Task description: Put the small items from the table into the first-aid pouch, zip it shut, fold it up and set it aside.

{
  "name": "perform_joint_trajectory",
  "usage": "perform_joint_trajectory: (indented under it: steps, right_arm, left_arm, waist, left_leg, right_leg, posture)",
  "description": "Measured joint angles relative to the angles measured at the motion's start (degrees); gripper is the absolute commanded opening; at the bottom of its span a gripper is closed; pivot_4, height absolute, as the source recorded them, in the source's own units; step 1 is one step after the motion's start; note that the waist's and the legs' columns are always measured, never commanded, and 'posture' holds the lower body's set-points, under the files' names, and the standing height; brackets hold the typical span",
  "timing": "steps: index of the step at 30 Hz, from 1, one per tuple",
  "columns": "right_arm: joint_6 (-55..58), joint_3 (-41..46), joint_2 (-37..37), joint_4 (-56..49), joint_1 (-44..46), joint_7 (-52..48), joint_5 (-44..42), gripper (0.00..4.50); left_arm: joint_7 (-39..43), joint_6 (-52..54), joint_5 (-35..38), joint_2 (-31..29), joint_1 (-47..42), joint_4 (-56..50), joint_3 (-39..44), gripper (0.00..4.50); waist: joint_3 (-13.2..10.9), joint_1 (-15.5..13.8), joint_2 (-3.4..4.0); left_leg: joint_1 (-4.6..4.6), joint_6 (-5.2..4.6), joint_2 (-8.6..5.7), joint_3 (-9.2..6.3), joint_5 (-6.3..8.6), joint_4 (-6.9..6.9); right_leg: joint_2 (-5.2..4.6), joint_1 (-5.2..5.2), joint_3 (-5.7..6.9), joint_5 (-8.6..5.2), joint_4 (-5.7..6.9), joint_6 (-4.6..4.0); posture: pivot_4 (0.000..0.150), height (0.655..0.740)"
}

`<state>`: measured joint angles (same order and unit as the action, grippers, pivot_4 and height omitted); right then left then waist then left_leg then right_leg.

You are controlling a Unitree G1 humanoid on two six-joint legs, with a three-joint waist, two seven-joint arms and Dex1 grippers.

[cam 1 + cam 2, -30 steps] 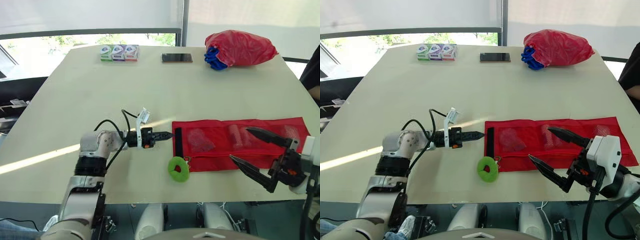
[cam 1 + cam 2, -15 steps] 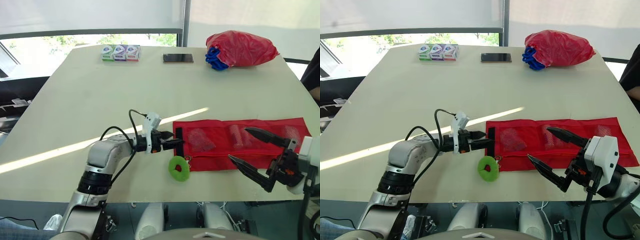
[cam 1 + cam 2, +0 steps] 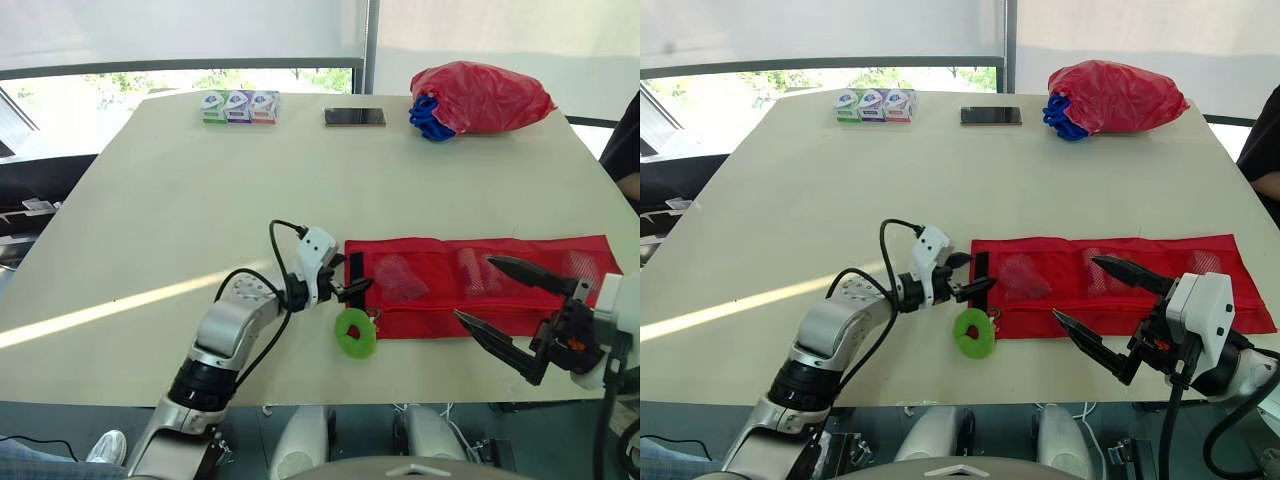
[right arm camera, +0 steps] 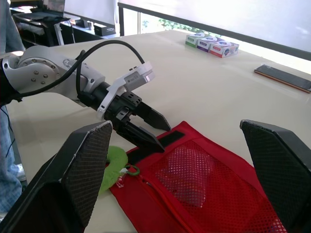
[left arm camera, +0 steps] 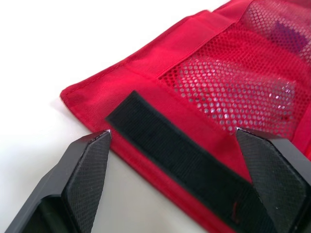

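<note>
L gripper (image 3: 352, 285): jaws apart, nothing held. Tips straddle the black velcro strip (image 5: 160, 141) at the left end of the red mesh first-aid pouch (image 3: 440, 322). One tip is on the bare table (image 3: 200, 180) just off the pouch edge, the other over the mesh.

R gripper (image 3: 1075, 288): spread wide, empty. It hangs over the pouch's right half near the front edge; it doesn't touch the fabric.

Pouch: flat and unfolded, long axis across the table in front of you. Packets show through the mesh pockets (image 3: 400, 275). The green ring pull (image 3: 345, 340) lies at the front-left corner, just beside the velcro end. The zip line reads closed along what shows, but I'm not certain.

Far edge, well apart from the pouch: 3 small boxes (image 3: 238, 105), a phone (image 3: 354, 117), a red bag (image 3: 480, 95). Can't tell if the boxes count as items to load.

Step (judgement): loading and zipping look done, and the fold is starting, with L set to take the velcro end.

Next (judgement):
- Close L on the strip and the fabric under it, not the strip's lip alone, since thin cloth slips.
- Lift low and carry the end over toward the right.
- Pin the body with R so the pouch doesn't slide.
- Keep the ring pull from snagging in the fold.
</note>
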<state>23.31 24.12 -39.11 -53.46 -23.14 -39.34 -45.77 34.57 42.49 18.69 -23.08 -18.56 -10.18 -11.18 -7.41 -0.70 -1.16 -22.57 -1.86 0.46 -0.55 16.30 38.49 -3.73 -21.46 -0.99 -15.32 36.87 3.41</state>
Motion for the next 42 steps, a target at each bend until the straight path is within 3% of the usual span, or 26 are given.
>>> perform_joint_trajectory:
  steps: [16, 19, 20, 21, 23, 28, 36, 42]
  right_arm:
    - [0.0, -0.8, 0.0, -0.2, 1.0, 1.0, 0.1, 4.50]
    - [0.0, -0.8, 0.0, -0.3, 0.9, 1.1, 0.1, 4.50]
    - [0.0, -0.8, 0.0, -0.3, 0.9, 1.2, 0.1, 4.50]
    - [0.0, -0.8, 0.0, -0.3, 0.9, 1.2, 0.1, 4.50]
    - [0.0, -0.9, 0.0, -0.5, 0.9, 1.6, 0.1, 4.50]
    - [0.0, -1.7, 0.0, -0.8, 1.0, 2.2, 0.1, 4.50]
    - [0.0, -2.0, 0.0, -0.7, 1.6, 2.3, 0.2, 4.50]
    - [0.1, -3.4, 0.0, -0.7, 3.0, 2.4, 0.3, 4.50]
  left_arm:
    - [-3.6, 6.4, -5.7, -0.5, -5.2, -1.0, -5.5, 4.38]
    - [-3.4, 7.3, -6.9, -1.1, -6.2, -0.4, -6.8, 3.57]
    - [-3.4, 7.3, -7.2, -1.1, -6.3, -0.4, -6.8, 3.57]
    - [-3.4, 7.3, -7.4, -1.2, -6.4, -0.3, -6.9, 2.99]
    - [-3.4, 7.3, -7.7, -1.2, -6.6, -0.3, -7.4, 2.39]
    - [-3.0, 7.3, -7.7, -0.5, -6.7, -0.3, -8.0, 0.13]
    - [-2.9, 5.8, -7.2, 0.0, -7.0, 2.0, -7.1, 0.05]
    - [1.8, 4.6, -1.0, 1.1, -7.3, 7.6, -0.4, 0.05]
  waist:
    - [0.1, -0.3, 0.03]
    - [0.2, -0.2, 0.11]
    - [0.2, -0.2, 0.11]
    - [0.2, -0.2, 0.11]
    - [0.2, -0.2, 0.12]
    - [0.3, -0.1, 0.11]
    - [0.3, -0.1, 0.12]
    - [0.1, 0.1, 0.10]
  left_leg:
    - [0.02, -0.01, -0.09, -0.03, 0.01, 0.01]
    - [0.06, -0.01, -0.09, -0.03, 0.01, 0.01]
    - [0.07, -0.01, -0.09, -0.03, 0.01, 0.00]
    - [0.07, -0.01, -0.09, -0.03, 0.01, 0.00]
    - [0.15, -0.01, -0.07, -0.03, 0.01, -0.01]
    - [0.34, -0.02, -0.05, -0.02, 0.01, -0.05]
    - [0.72, -0.02, -0.03, 0.00, 0.02, -0.16]
    - [0.68, -0.02, 0.02, 0.00, 0.02, -0.16]
  right_leg:
    - [-0.02, 0.08, 0.03, -0.01, -0.02, 0.01]
    - [-0.02, 0.10, 0.02, -0.01, -0.02, 0.01]
    - [-0.02, 0.11, 0.02, -0.01, -0.02, 0.01]
    - [-0.02, 0.11, 0.02, -0.01, -0.02, 0.01]
    - [-0.01, 0.20, 0.03, -0.01, -0.06, 0.01]
    - [-0.01, 0.34, 0.01, -0.02, -0.07, 0.00]
    - [-0.02, 0.71, -0.01, -0.07, -0.14, 0.03]
    - [0.01, 0.66, 0.01, -0.07, -0.13, 0.03]
  posture:
    - [0.150, 0.7400]
    - [0.150, 0.7400]
    - [0.150, 0.7400]
    - [0.150, 0.7400]
    - [0.150, 0.7400]
    - [0.150, 0.7400]
    - [0.150, 0.7400]
    - [0.150, 0.7400]
